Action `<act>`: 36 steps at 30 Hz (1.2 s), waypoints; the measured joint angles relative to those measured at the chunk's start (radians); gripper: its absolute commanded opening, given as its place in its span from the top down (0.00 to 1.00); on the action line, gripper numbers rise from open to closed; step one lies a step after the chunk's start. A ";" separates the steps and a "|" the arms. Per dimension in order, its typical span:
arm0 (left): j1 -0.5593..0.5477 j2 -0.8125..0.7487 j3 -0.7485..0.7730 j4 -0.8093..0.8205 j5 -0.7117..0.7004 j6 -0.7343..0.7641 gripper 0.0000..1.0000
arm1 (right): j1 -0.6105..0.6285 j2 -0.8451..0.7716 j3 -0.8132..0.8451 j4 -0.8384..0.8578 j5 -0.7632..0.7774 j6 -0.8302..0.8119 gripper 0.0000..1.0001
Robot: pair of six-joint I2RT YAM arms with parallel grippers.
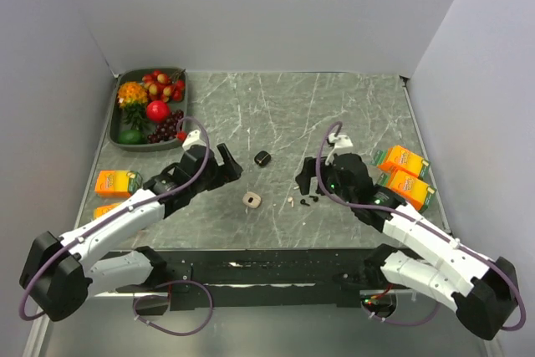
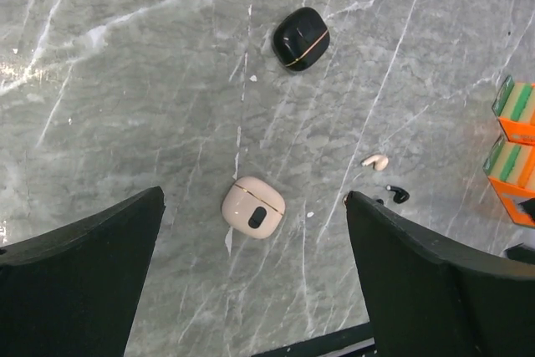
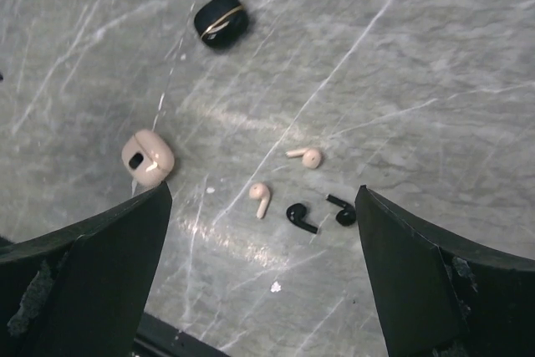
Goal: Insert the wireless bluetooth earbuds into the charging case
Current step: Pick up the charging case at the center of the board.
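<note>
From above, the small glossy black pebble-shaped charging case (image 1: pixel 262 158) lies on the grey marbled tabletop (image 1: pixel 334 114) between the arms. A rounded beige case (image 1: pixel 252 200) sits nearer. The two tiny black earbuds (image 1: pixel 310 200), bean-like with short stems, lie loose to the right and nearer, well apart from the charging case. The left gripper (image 1: pixel 228 165) hovers just left of it, and the right gripper (image 1: pixel 311 175) hangs by the earbuds. Both are spread wide and hold nothing.

The left wrist view shows the charging case (image 2: pixel 301 38) beyond the fingers, its seam line unbroken, so the lid looks shut.

In the right wrist view, both black earbuds (image 3: pixel 301 217) rest on the marble beside two pale earbuds (image 3: pixel 305 156).

Nothing appears done yet: opening the case and picking up and seating each earbud all remain.
</note>
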 measured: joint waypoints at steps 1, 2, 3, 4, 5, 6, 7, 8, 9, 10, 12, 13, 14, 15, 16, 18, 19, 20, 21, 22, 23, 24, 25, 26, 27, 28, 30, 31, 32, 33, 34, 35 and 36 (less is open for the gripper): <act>-0.004 -0.006 -0.009 0.006 -0.009 -0.004 0.04 | 0.008 0.017 0.000 0.006 -0.014 -0.008 0.00; -0.006 -0.016 -0.022 0.010 -0.018 -0.011 0.04 | 0.020 0.034 0.000 0.015 -0.031 -0.018 0.00; -0.008 -0.039 -0.040 0.009 -0.031 -0.019 0.04 | 0.035 0.050 0.000 0.024 -0.042 -0.026 0.00; -0.009 -0.069 -0.060 0.005 -0.049 -0.028 0.03 | 0.063 0.076 0.000 0.037 -0.056 -0.038 0.00; -0.010 -0.093 -0.069 0.000 -0.064 -0.035 0.02 | 0.086 0.097 0.002 0.045 -0.059 -0.047 0.00; -0.010 -0.113 -0.074 -0.007 -0.077 -0.040 0.01 | 0.117 0.126 0.006 0.053 -0.065 -0.060 0.00; -0.009 -0.129 -0.075 -0.018 -0.093 -0.047 0.02 | 0.151 0.165 0.016 0.061 -0.068 -0.068 0.00; -0.009 -0.137 -0.075 -0.022 -0.105 -0.052 0.03 | 0.183 0.207 0.028 0.069 -0.070 -0.078 0.01; -0.009 -0.140 -0.075 -0.026 -0.115 -0.056 0.04 | 0.210 0.249 0.043 0.077 -0.072 -0.083 0.01; -0.009 -0.137 -0.075 -0.033 -0.122 -0.063 0.05 | 0.233 0.291 0.058 0.086 -0.079 -0.088 0.01; -0.009 -0.126 -0.077 -0.044 -0.129 -0.076 0.05 | 0.264 0.365 0.087 0.104 -0.089 -0.093 0.02; -0.009 -0.122 -0.083 -0.045 -0.132 -0.081 0.05 | 0.270 0.399 0.103 0.110 -0.091 -0.094 0.02; -0.009 -0.121 -0.090 -0.045 -0.135 -0.085 0.05 | 0.275 0.424 0.116 0.115 -0.091 -0.095 0.04; -0.009 -0.122 -0.098 -0.046 -0.136 -0.090 0.05 | 0.278 0.452 0.134 0.121 -0.091 -0.095 0.04; -0.009 -0.125 -0.111 -0.043 -0.136 -0.095 0.05 | 0.282 0.482 0.153 0.130 -0.090 -0.095 0.04; -0.009 -0.134 -0.135 -0.044 -0.136 -0.098 0.08 | 0.286 0.518 0.175 0.143 -0.083 -0.089 0.04; -0.009 -0.143 -0.152 -0.036 -0.135 -0.097 0.09 | 0.286 0.528 0.181 0.149 -0.077 -0.083 0.04; -0.009 -0.150 -0.166 -0.029 -0.132 -0.095 0.10 | 0.286 0.531 0.182 0.152 -0.070 -0.077 0.04; -0.010 -0.153 -0.180 -0.015 -0.122 -0.093 0.09 | 0.286 0.529 0.182 0.150 -0.058 -0.070 0.04; -0.011 -0.153 -0.193 0.006 -0.107 -0.081 0.09 | 0.286 0.526 0.182 0.149 -0.045 -0.063 0.03; -0.017 -0.142 -0.202 0.030 -0.094 -0.067 0.08 | 0.286 0.520 0.182 0.145 -0.027 -0.056 0.02; -0.029 -0.121 -0.204 0.050 -0.084 -0.049 0.07 | 0.286 0.509 0.182 0.134 -0.010 -0.050 0.01; -0.045 -0.089 -0.200 0.069 -0.074 -0.029 0.06 | 0.286 0.491 0.182 0.116 0.011 -0.044 0.01; -0.063 -0.054 -0.192 0.078 -0.067 -0.008 0.05 | 0.286 0.464 0.182 0.097 0.034 -0.038 0.00; -0.084 -0.010 -0.173 0.074 -0.068 0.017 0.01 | 0.286 0.430 0.182 0.079 0.052 -0.032 0.00; -0.107 0.039 -0.146 0.070 -0.068 0.041 0.04 | 0.286 0.391 0.182 0.058 0.068 -0.027 0.00; -0.149 0.152 -0.060 0.043 -0.073 0.089 0.04 | 0.286 0.298 0.182 0.026 0.098 -0.012 0.00; -0.159 0.186 -0.031 0.038 -0.074 0.098 0.04 | 0.286 0.253 0.182 0.014 0.108 -0.006 0.00; -0.167 0.218 -0.003 0.036 -0.073 0.111 0.04 | 0.286 0.220 0.179 0.006 0.116 -0.001 0.00; -0.177 0.253 0.024 0.043 -0.073 0.124 0.04 | 0.286 0.180 0.173 0.002 0.126 0.006 0.00; -0.182 0.269 0.033 0.053 -0.072 0.134 0.04 | 0.286 0.144 0.164 -0.008 0.133 0.011 0.00; -0.188 0.282 0.035 0.061 -0.072 0.139 0.02 | 0.285 0.111 0.153 -0.019 0.141 0.018 0.00; -0.195 0.291 0.035 0.061 -0.072 0.146 0.01 | 0.285 0.080 0.143 -0.030 0.147 0.021 0.00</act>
